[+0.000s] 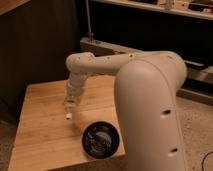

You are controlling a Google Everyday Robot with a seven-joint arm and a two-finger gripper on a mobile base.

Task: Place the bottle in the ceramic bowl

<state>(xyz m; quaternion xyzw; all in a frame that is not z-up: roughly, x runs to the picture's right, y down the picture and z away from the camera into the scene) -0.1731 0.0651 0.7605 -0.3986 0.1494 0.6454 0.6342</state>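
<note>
The gripper (72,99), its fingers closed tight on the bottle (69,110), holds it cap-down well above the table (40,127), left of the bowl (101,140), apparently high enough to clear the rim when carried across.

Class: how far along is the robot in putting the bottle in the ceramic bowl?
Done: the gripper is shut on the bottle, over the wooden table. In hand: the bottle hangs beside the ceramic bowl, not above it. Left: carry it over the bowl and release.
</note>
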